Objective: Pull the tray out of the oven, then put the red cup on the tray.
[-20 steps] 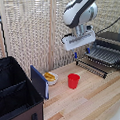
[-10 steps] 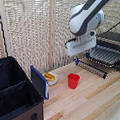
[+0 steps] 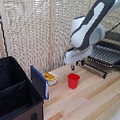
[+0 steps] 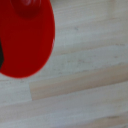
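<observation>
Tool (image 3: pixel 73 67) just above red cup (image 3: pixel 73 81), grip state unclear; cup upright, mouth up, axis vertical

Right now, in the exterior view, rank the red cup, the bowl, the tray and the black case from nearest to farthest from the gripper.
1. Red cup: just below the gripper.
2. Tray: pulled out of the oven, toward the exterior view's right.
3. Bowl with yellow contents: toward the exterior view's left of the cup.
4. Black case: far at the exterior view's left.
</observation>
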